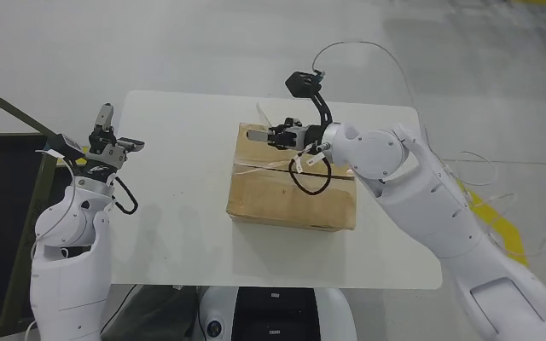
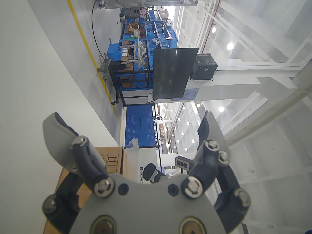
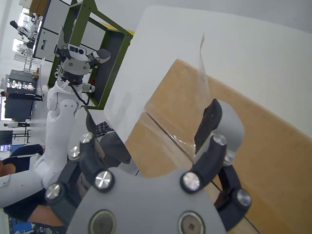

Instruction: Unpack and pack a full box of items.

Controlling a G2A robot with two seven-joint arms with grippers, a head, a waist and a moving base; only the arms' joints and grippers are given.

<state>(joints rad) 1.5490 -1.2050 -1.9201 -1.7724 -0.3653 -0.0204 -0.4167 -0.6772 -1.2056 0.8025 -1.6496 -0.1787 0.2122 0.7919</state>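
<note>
The box (image 1: 290,192) sits closed at the centre of the bench (image 1: 179,222). Its seam tape (image 3: 203,74) is partly lifted. The right hand (image 1: 275,136) is over the box's end, jaws apart. The left hand (image 1: 118,132) is at the bench edge, open and empty. Judgement: unsealing is underway; unpacking and repacking remain.
</note>
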